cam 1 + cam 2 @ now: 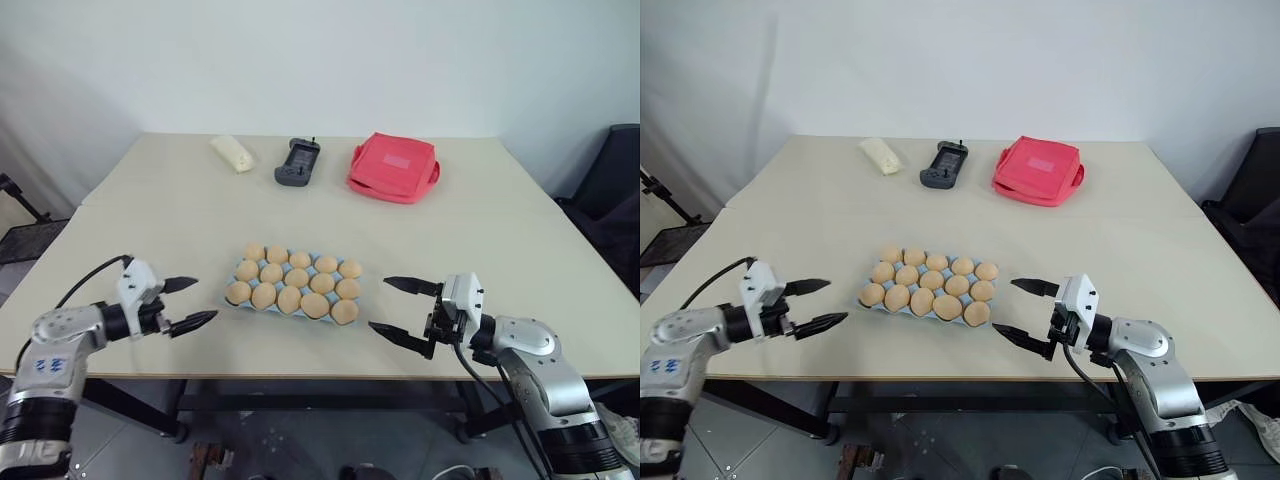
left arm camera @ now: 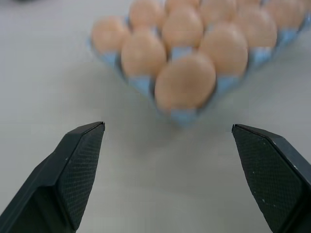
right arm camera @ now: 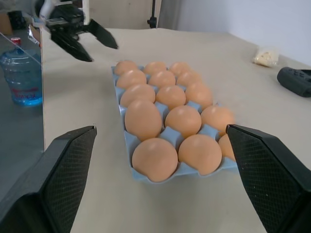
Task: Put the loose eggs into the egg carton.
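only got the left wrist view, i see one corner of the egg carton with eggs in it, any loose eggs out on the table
observer: None that I can see. Every one of the eggs sits in the egg carton.
operator: any cup still bare
observer: No, three rows of five, each cup filled.
operator: what else is on the table
observer: Along the far side of the table lie a red pouch, a black handheld device and a pale packet.
operator: where's the right end effector
observer: The right end effector is open and empty, beside the carton's right end, not touching it.
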